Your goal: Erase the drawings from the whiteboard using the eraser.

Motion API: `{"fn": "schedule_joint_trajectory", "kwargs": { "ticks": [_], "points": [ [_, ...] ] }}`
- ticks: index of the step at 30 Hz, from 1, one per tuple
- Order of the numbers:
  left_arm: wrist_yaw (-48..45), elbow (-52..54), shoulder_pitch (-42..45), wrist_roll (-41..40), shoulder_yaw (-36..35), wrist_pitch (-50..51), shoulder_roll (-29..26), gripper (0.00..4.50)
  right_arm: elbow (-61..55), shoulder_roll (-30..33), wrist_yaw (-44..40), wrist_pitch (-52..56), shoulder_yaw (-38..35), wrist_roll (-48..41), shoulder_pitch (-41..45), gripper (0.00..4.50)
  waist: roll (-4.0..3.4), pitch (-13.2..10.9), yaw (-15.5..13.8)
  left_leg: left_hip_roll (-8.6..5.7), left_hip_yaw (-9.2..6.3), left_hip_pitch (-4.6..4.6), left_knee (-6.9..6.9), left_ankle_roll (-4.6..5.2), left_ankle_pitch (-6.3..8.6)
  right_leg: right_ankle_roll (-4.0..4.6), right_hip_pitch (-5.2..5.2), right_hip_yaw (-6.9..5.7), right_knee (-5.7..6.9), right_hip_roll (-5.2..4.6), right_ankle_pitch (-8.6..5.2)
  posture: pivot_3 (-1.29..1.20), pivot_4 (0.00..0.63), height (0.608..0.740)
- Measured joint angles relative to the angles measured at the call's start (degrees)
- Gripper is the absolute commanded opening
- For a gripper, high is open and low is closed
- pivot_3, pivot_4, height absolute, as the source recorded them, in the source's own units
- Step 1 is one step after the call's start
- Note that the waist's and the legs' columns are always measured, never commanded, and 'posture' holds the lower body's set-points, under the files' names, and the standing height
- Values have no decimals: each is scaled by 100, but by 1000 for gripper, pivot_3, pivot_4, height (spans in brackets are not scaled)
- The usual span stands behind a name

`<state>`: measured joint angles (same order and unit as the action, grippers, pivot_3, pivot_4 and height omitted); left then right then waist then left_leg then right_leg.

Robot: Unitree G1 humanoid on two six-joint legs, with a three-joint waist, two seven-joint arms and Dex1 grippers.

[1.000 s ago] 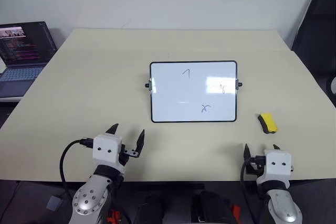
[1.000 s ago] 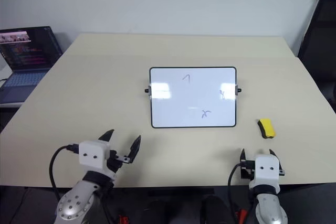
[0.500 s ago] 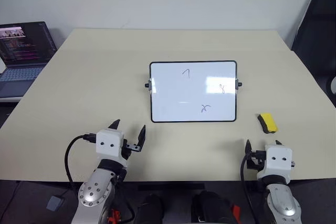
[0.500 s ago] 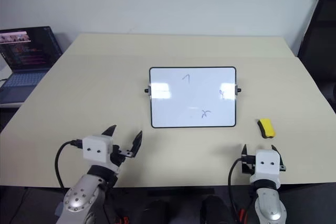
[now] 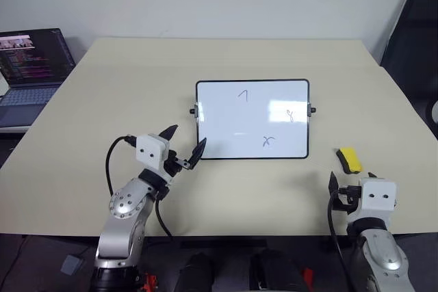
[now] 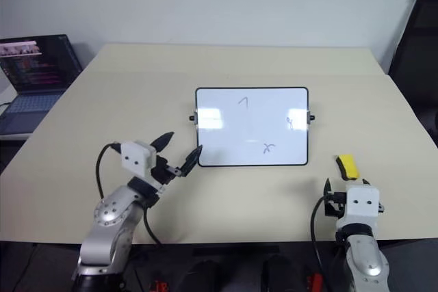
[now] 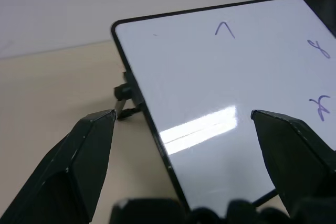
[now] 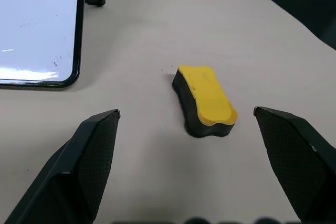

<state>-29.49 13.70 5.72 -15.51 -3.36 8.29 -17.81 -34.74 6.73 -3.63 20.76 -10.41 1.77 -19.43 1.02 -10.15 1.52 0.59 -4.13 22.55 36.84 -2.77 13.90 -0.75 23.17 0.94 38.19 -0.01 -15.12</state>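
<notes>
The whiteboard (image 5: 233, 124) stands tilted at the table's middle and carries the drawings: a "1" stroke (image 5: 242, 95), an "8" squiggle (image 5: 290, 115) and an "x" squiggle (image 5: 267, 141). My left gripper (image 5: 186, 138) is open just off the board's lower left corner, with nothing between its fingers. In the left wrist view the board (image 7: 220, 77) is close ahead, its left edge running between the fingers. The yellow eraser (image 5: 349, 160) with a black base lies on the table right of the board. My right gripper (image 5: 351, 177) is open a short way off the near side of the eraser (image 8: 206, 99), apart from it.
The beige table (image 5: 137, 80) runs wide around the board. An open laptop (image 5: 31, 66) sits on a lower surface off the table's left side. A dark piece of furniture (image 5: 414, 39) stands past the table's right edge.
My left gripper has moved forward and up, turning right, from the table's front edge to the board's lower left corner. My right gripper has edged slightly up and right, still open.
</notes>
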Motion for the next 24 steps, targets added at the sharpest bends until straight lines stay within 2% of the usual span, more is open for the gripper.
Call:
{"fn": "schedule_joint_trajectory", "kwargs": {
  "ticks": [5,12,24],
  "points": [
    [-1101,-26,643,-498,571,261,-138,4500,41,272,-357,285,-276,-528,497,4463,-1,0,1,-5,1,-6,1,0,0,0,-3,1,6,7,1,0,150,740],
    [-2533,-305,797,-676,1501,489,-509,4500,726,632,-773,476,-704,-1147,848,4463,-2,-3,17,-9,6,-21,5,1,0,14,1,8,40,20,-6,0,150,740],
    [-3452,-849,1556,-535,2031,240,-342,4500,1810,953,-981,546,-1077,-1687,1514,4463,-2,-4,45,3,39,-60,-3,3,-1,22,-2,30,70,45,-11,0,150,740]
  ]
}}
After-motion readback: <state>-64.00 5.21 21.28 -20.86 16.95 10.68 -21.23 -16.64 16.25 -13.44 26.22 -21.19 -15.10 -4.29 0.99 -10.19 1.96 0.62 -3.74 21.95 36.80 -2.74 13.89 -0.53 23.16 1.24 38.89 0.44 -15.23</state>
